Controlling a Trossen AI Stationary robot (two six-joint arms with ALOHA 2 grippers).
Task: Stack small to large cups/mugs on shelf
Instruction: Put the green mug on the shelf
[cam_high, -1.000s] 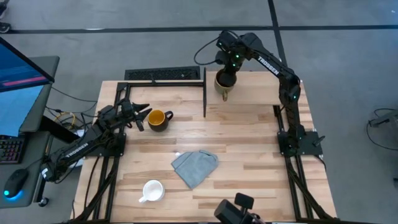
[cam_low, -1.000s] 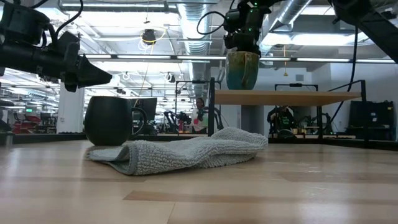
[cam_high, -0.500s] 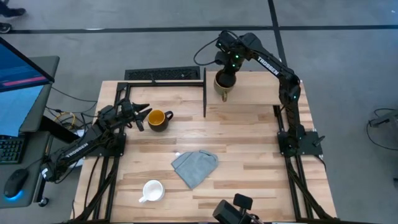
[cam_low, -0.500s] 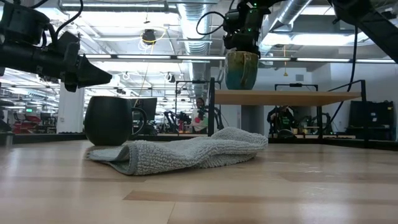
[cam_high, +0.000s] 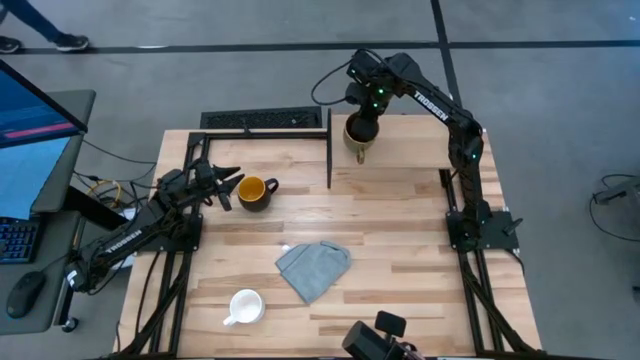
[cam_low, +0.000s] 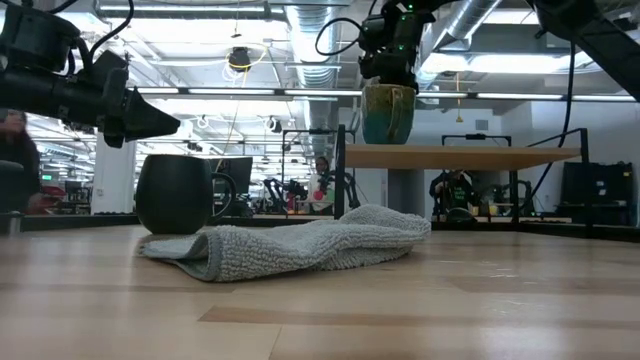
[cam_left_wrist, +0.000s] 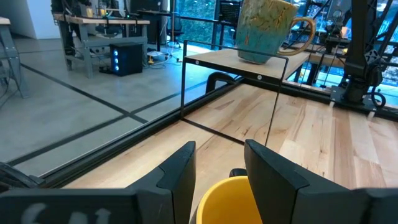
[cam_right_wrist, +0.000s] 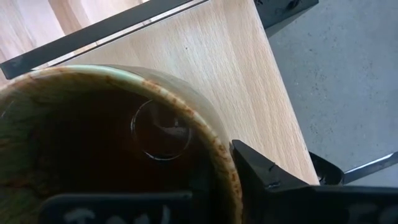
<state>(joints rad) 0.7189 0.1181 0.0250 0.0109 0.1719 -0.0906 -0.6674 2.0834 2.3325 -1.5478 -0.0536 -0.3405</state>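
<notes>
**Currently: olive mug held at the shelf, two mugs waiting on the table**

Right tool (cam_high: 362, 128) is over the shelf (cam_high: 400, 146), near its black upright edge. It pinches the rim of the olive-tan mug (cam_low: 389, 112), one finger inside the dark brown interior and one outside, as the right wrist view shows (cam_right_wrist: 124, 143). From the low view the mug's base sits at the level of the shelf board; whether it rests on the board or hangs just above it cannot be told. Handle points toward the front of the table in the high view.

Left tool (cam_high: 222, 184) hovers just beside the dark mug with yellow-orange inside (cam_high: 256, 192), fingers spread, not touching it. The left wrist view looks past both fingers (cam_left_wrist: 180, 171) onto the yellow interior (cam_left_wrist: 233, 202) directly below them.

Dark mug stands upright on the table (cam_high: 400, 250), left of the shelf. The white mug (cam_high: 244, 306) stands near the table's front edge, well apart from the others. A grey-blue cloth (cam_high: 313, 266) lies crumpled between the dark mug and the white one.

A person shows at the low view's left edge (cam_low: 14, 150), beyond the table.
</notes>
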